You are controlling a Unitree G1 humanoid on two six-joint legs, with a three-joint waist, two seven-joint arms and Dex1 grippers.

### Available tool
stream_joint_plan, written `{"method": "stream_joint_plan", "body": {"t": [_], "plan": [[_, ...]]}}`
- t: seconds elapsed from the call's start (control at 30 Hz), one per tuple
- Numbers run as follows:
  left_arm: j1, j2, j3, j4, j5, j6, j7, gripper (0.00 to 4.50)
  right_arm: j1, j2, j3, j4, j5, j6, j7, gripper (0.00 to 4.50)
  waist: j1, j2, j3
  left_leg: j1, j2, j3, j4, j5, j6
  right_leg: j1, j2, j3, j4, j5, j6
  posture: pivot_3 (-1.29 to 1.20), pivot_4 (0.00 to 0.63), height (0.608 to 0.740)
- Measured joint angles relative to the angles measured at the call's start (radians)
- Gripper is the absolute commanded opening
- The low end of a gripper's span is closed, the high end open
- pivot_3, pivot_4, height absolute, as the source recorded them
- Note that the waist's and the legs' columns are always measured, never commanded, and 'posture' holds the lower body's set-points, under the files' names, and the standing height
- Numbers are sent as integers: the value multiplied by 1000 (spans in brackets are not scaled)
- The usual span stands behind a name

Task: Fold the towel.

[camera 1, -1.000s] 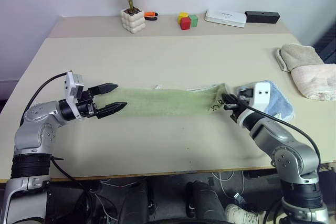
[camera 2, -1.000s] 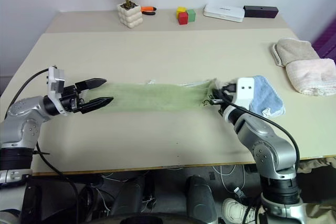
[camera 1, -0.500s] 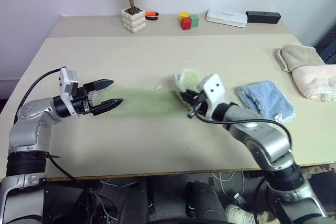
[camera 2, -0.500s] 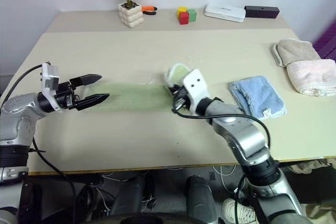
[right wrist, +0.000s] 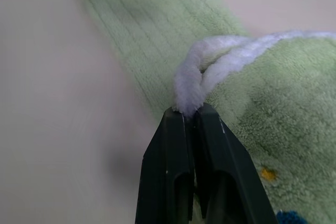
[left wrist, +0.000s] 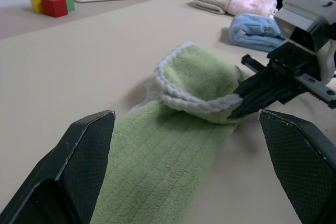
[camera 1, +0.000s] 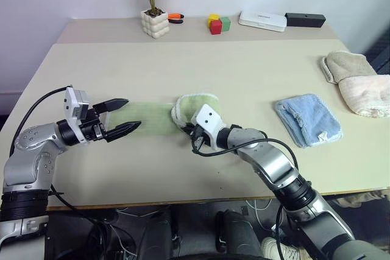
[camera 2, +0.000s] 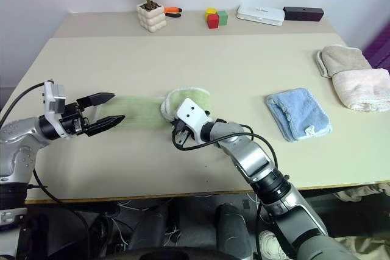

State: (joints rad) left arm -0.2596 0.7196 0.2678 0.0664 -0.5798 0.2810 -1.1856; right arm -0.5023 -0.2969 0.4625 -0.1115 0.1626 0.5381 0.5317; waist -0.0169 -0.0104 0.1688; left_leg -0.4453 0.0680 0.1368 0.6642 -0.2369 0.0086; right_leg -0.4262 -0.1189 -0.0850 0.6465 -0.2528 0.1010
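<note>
The light green towel lies flat in a long strip on the table, its white-edged right end lifted and curled back over itself.

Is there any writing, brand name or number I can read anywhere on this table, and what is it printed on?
No text here can be read.
White flat box at the back of the table: a faint dark mark on its top, too small to read.
Towel: a small blue and a small yellow printed spot near the corner held by the right gripper, not legible as letters.
Black box: no lettering visible.
</note>
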Motion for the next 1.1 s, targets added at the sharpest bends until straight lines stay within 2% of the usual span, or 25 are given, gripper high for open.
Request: {"method": "stream_joint_plan", "body": {"t": [0.07, 0.3, 0.5, 0.63, 0.7, 0.77, 0.97, 1.1], "plan": [[1, 0, 1, -1, 0, 0, 6, 4500, 0, 15, -1, 3, 6, 1, 27, 942, 1, 0, 0, 0, 0, 0, 0, 0, 0, 0, 0, 0, 0, 0, 0, 0, 150, 735], [-3, 0, 1, -1, 0, 0, 11, 4500, -5, 39, -27, 7, -5, -1, 36, 4373, 1, 0, 0, 0, 0, 0, 0, 0, 0, 0, 0, 0, 0, 0, 0, 0, 150, 735], [-23, -2, -1, 11, 0, -2, 7, 4500, -4, 48, -195, -100, 110, -26, 83, 4373, 1, 0, 0, 0, 0, 0, 0, 0, 0, 0, 0, 0, 0, 0, 0, 0, 150, 735], [-42, -6, -11, 27, 0, -4, 3, 4500, -13, 64, -306, -81, 160, -25, 48, 4373, 3, 0, 0, 0, 0, 0, 0, 0, 0, 0, 0, 0, 0, 0, 0, 0, 150, 735], [-55, -11, -16, 34, 1, -6, 3, 4500, -26, 65, -351, -34, 157, -29, 15, 3863, 3, 0, 0, 0, 0, 1, 0, 0, 0, 0, 0, 0, 0, 0, 0, 0, 150, 735], [-63, -16, -22, 39, 2, -9, 0, 4500, -31, 80, -386, 37, 155, -55, -14, 3097, 0, 0, 0, 0, 0, 2, -1, 0, 0, 0, 0, 0, 0, 0, 0, 0, 150, 735], [-69, -22, -31, 43, 3, -11, -5, 4500, -23, 106, -353, 220, 93, -202, 16, 34, -4, 0, 0, 0, 0, 4, -1, 2, -3, 0, 0, 0, 0, 0, 0, 0, 150, 735], [-69, -22, -32, 43, 4, -11, -9, 4500, -19, 142, -331, 296, 68, -276, 33, 34, -3, 0, 0, 0, 0, 4, -1, 2, -3, 0, 0, 0, 0, 0, 0, 0, 150, 735]]}}
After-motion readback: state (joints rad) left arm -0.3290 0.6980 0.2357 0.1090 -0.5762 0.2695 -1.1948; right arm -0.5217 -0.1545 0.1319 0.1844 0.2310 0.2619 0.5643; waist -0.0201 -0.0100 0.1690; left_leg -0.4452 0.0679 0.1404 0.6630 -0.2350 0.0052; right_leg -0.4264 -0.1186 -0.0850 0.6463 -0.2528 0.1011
